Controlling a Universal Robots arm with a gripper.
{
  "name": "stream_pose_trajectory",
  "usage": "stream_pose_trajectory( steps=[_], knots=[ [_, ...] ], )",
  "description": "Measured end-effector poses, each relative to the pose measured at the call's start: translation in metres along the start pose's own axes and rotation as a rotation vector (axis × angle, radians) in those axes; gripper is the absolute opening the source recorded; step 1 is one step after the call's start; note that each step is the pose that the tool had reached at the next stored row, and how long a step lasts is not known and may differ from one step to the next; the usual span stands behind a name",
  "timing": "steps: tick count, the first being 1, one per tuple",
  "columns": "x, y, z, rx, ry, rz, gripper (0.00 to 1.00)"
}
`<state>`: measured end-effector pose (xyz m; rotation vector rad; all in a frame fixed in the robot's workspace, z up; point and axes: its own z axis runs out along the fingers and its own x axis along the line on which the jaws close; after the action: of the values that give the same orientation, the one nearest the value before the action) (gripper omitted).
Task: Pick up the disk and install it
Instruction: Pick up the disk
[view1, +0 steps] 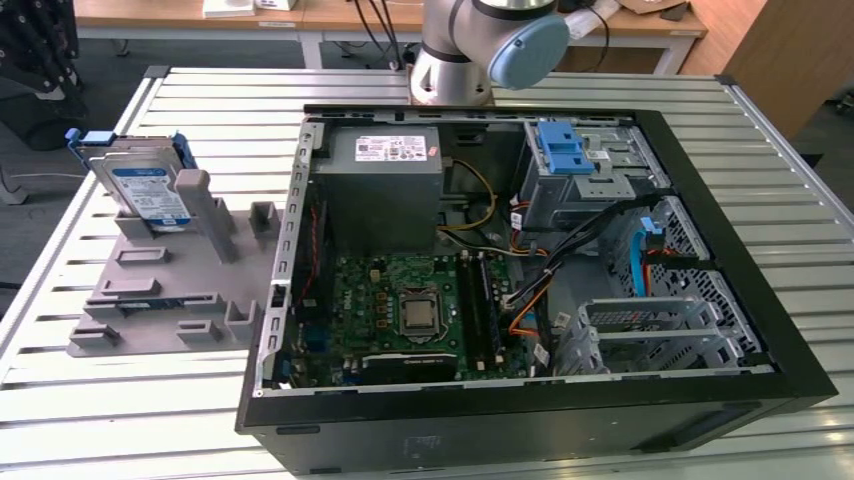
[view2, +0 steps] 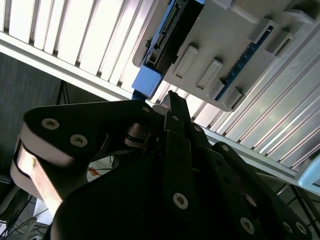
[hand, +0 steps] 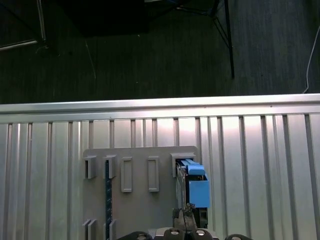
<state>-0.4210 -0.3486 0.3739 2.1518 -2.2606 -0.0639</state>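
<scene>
as the disk (hand: 198, 191) stands on edge in the grey holder (hand: 137, 205), its thin edge lies straight ahead of our gripper (hand: 185, 215), pressed together, empty.

Items are tallied as follows, in the exterior view unless noted.

- Disk (view1: 144, 190): one is counted, also recorded in the first wrist view (hand: 192, 187).
- Grey holder plate (view1: 160, 290): one is counted.
- Slatted metal table (view1: 120, 400): one is counted.
- Open computer case (view1: 747, 240): one is counted.
- Power-supply box (view1: 380, 190): one is listed inside the case.
- Motherboard (view1: 387, 300): one is listed.
- Processor socket (view1: 419, 314): one is listed on that board.
- Large blue latch (view1: 567, 150): one is listed.
- Perforated metal drive cage (view1: 661, 330): one is listed.
- Robot arm (view1: 481, 50): one is recorded.
</scene>
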Motion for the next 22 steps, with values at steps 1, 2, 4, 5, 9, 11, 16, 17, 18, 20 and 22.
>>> stream_pose_trajectory(
  steps=[1, 2, 4, 5, 9, 11, 16, 17, 18, 20, 22],
  knots=[
    [0.0000, 0.0000, 0.0000, 0.0000, 0.0000, -0.001, 0.11],
    [0.0000, 0.0000, 0.0000, 0.0000, 0.0000, -0.001, 0.11],
    [0.0000, 0.0000, 0.0000, 0.0001, 0.0001, -0.002, 0.17],
    [0.0000, 0.0000, 0.0000, 0.0000, 0.0001, -0.003, 0.24],
    [0.0000, -0.0001, 0.0005, 0.0008, 0.0004, -0.008, 0.25],
    [0.0000, -0.0001, 0.0013, 0.0009, 0.0011, -0.027, 0.31],
    [0.0001, 0.0013, 0.0045, 0.0106, 0.0023, -0.058, 0.31],
    [0.0001, 0.0015, 0.0051, 0.0142, 0.0021, -0.058, 0.31],
    [0.0000, 0.0015, 0.0053, 0.0156, 0.0021, -0.058, 0.31],
    [0.0000, 0.0015, 0.0053, 0.0156, 0.0021, -0.059, 0.38],
    [-0.0001, 0.0016, 0.0053, 0.0156, 0.0021, -0.058, 0.44]
  ],
)
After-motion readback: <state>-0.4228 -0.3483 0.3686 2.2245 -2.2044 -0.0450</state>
